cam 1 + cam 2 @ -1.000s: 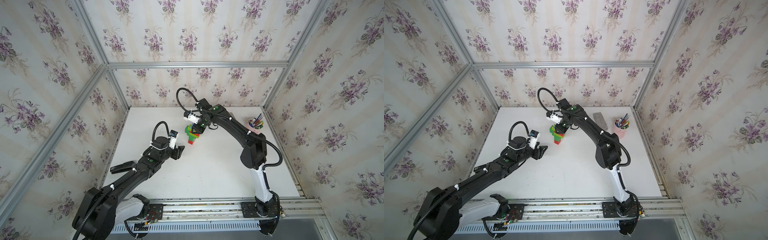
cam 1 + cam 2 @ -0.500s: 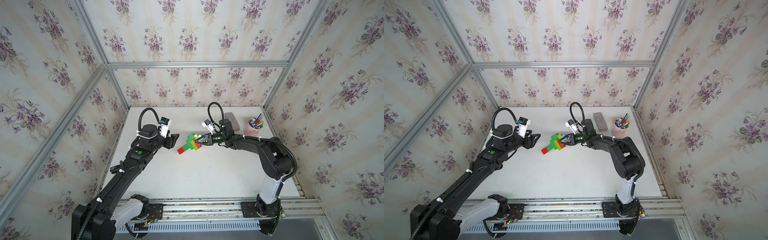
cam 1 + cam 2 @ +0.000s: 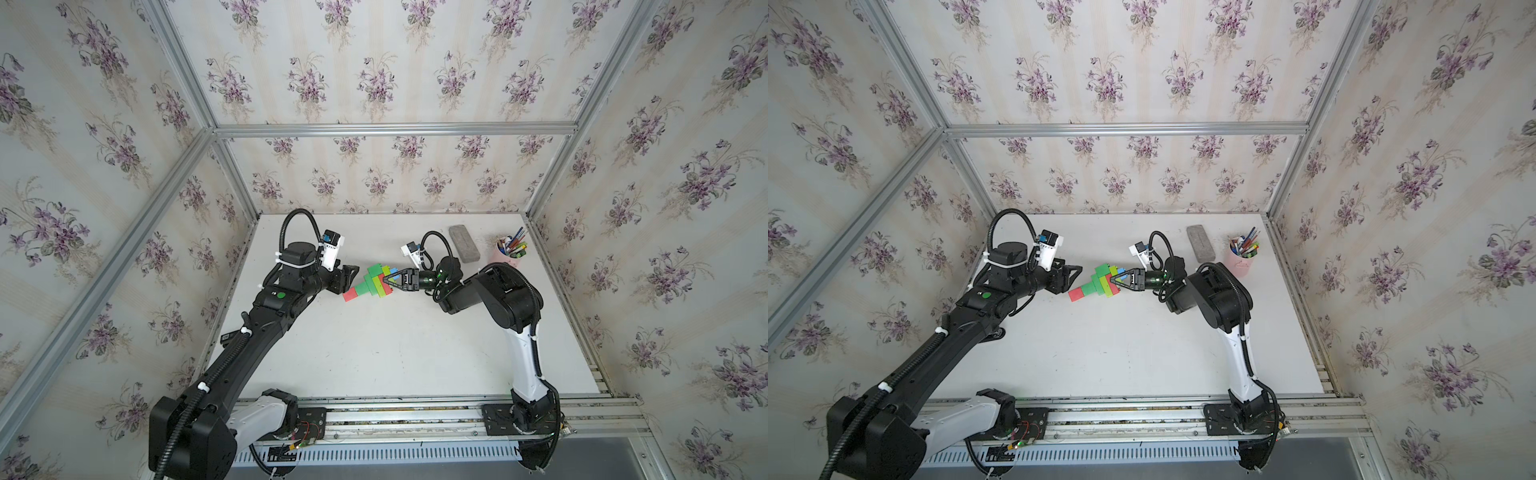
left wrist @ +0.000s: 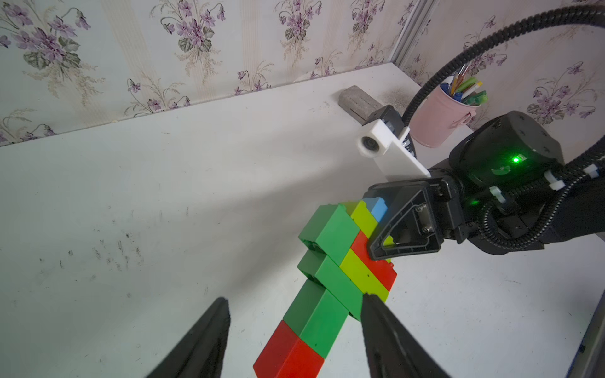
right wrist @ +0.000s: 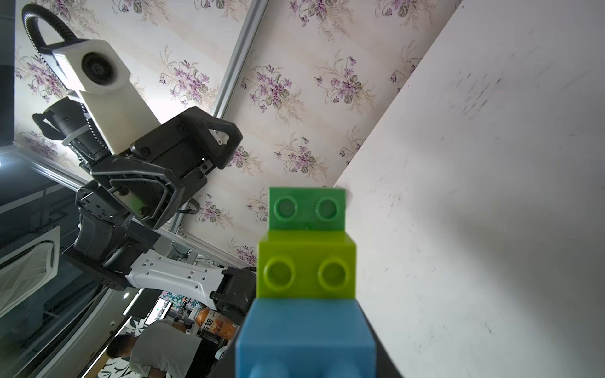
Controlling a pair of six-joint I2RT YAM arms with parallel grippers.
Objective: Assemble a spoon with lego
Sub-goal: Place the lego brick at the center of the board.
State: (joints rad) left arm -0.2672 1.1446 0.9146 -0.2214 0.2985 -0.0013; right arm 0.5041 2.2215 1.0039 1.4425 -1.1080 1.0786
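Above the white table (image 3: 395, 353), we catch what reads as the closing step of the assembly, a hand-over or final press between the two arms. The left gripper (image 3: 351, 274) reaches in from its side with jaws spread wide and nothing between the pads; in its wrist view the red-ended stem points into that gap, though we cannot tell whether either finger touches it. The right gripper (image 3: 392, 280) is clamped on the spoon (image 3: 374, 282) at the head end, by the light blue tip, and carries it clear of the table surface, head toward the right arm and stem toward the left. Every brick we can see is already pressed into the build, so we judge the task nearly done. The next move calls for the left jaws to square up on the narrow stem and close before the right lets go, or the joints may flex apart. Near the back right corner, beside a grey block (image 3: 464, 243), the pink cup (image 4: 432, 127) stands upright, holding a bunch of pens (image 4: 465, 90) and nothing else we can make out.
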